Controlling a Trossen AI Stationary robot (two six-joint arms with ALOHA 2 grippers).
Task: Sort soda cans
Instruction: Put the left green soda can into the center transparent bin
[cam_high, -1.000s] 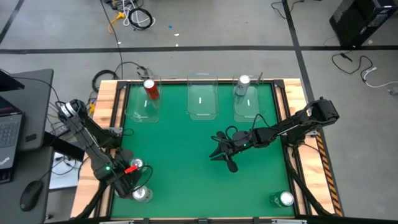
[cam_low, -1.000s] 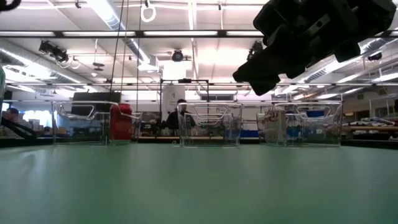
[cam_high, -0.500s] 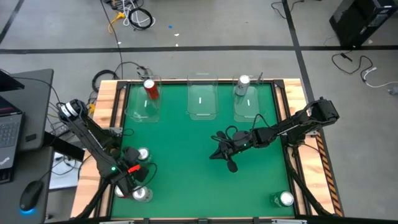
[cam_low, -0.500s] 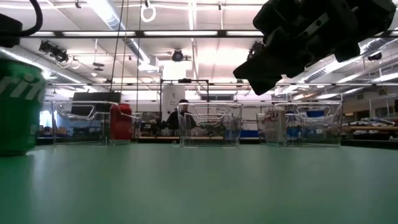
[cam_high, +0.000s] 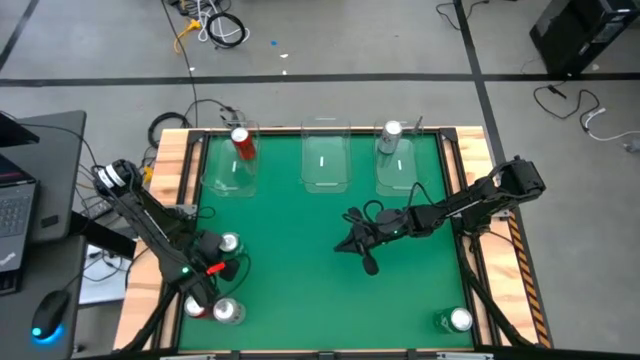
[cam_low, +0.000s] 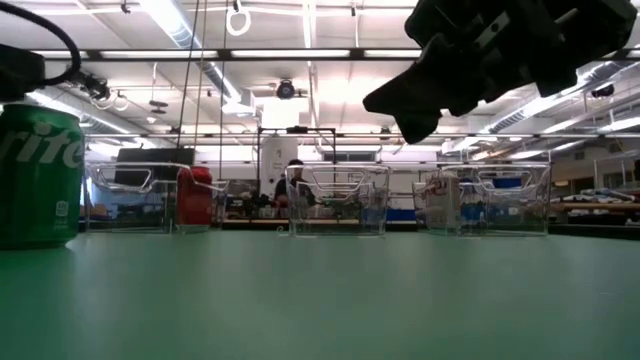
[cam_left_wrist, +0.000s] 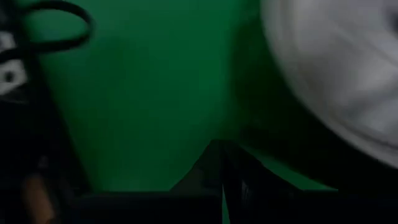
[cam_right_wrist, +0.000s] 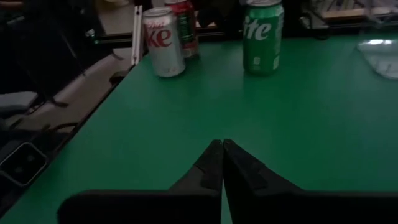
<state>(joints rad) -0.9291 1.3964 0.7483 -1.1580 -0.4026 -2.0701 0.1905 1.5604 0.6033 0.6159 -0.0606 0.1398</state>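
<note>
- Green surface (cam_high: 300, 270) carries three clear bins (cam_high: 325, 160) along its far edge.
- We see a green can (cam_low: 38, 175) near the left end effector (cam_high: 215, 270), pressed together, empty.
- Right end effector (cam_high: 365, 262) hovers mid-surface, fingers pressed together; its arm cuts off the low view's top.
- Red can (cam_right_wrist: 182, 25) sits half-hidden behind the silver-white can (cam_right_wrist: 163, 42).

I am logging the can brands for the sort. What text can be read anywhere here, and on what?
"ite" on the green can, right wrist view.
"rite", partly cut off, on the same green can, low view.
"ke" on the silver-white can; the small word above it is blurred.
The red can behind it: label unreadable.
</note>
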